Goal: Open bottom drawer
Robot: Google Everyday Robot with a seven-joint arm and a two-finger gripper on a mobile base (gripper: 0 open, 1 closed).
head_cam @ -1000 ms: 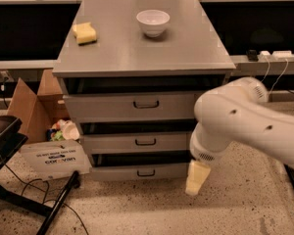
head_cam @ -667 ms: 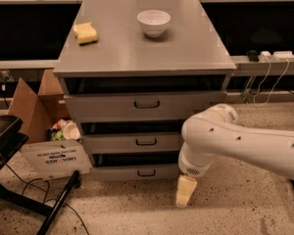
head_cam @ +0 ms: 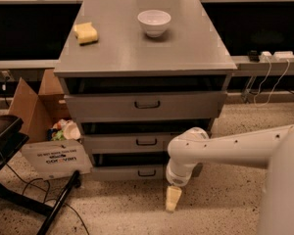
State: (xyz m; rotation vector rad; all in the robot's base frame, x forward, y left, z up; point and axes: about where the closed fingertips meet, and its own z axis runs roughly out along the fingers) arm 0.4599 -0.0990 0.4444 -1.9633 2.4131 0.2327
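Note:
The grey cabinet (head_cam: 147,53) has three drawers. The bottom drawer (head_cam: 122,172) is the lowest, with a shallow grey front and a small dark handle (head_cam: 146,172); its front stands about level with the others. The middle drawer (head_cam: 117,142) and the taller top drawer (head_cam: 147,105) are above it. My gripper (head_cam: 173,199) hangs from the white arm (head_cam: 225,148), pointing down near the floor. It is just right of and in front of the bottom drawer's handle, not touching it.
A white bowl (head_cam: 154,22) and a yellow sponge (head_cam: 86,33) sit on the cabinet top. An open cardboard box (head_cam: 36,109) with trash and a white sign (head_cam: 56,159) stand to the left. A black stand (head_cam: 19,190) and cables lie on the speckled floor at the lower left.
The arm has swung left and down across the cabinet front. The gripper has moved from right of the drawers to a spot near the bottom drawer's handle. The drawers have not moved.

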